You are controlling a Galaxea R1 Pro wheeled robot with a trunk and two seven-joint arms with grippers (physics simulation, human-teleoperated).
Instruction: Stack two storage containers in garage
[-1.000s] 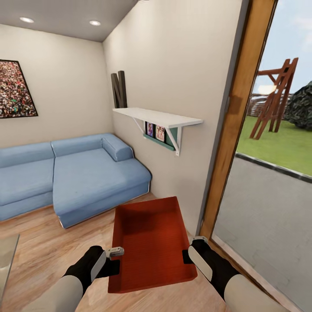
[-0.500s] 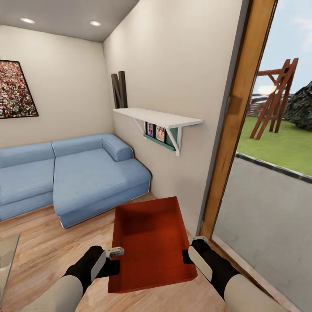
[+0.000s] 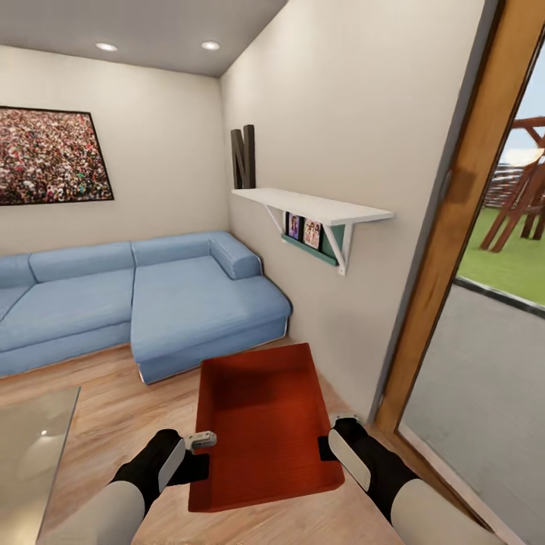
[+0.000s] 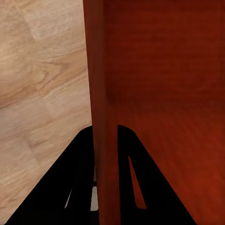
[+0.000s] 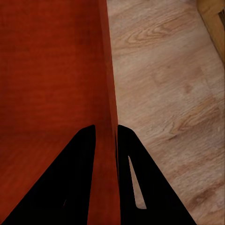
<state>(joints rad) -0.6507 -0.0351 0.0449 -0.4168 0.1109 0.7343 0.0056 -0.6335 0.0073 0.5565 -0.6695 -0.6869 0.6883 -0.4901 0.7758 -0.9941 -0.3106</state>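
Observation:
I hold one orange-red storage container (image 3: 261,424) level in front of me, above the light wood planks of the living room. My left gripper (image 3: 198,441) is shut on its left wall, and my right gripper (image 3: 333,437) is shut on its right wall. In the left wrist view the container's wall (image 4: 105,117) runs between the two black fingers (image 4: 70,187). The right wrist view shows the same: the container's wall (image 5: 108,112) is pinched between the black fingers (image 5: 136,183). The container is empty.
A blue sectional sofa (image 3: 136,303) lies ahead on the left. A glass table (image 3: 30,431) is at the near left. On the right wall hangs a white shelf (image 3: 310,206) with a black letter N (image 3: 243,157). A wood-framed glass door (image 3: 469,227) stands close on the right.
The whole view has swung to the left: sofa, shelf and door frame have shifted right in the picture and the glass table has come in. Both grippers and the container keep their places.

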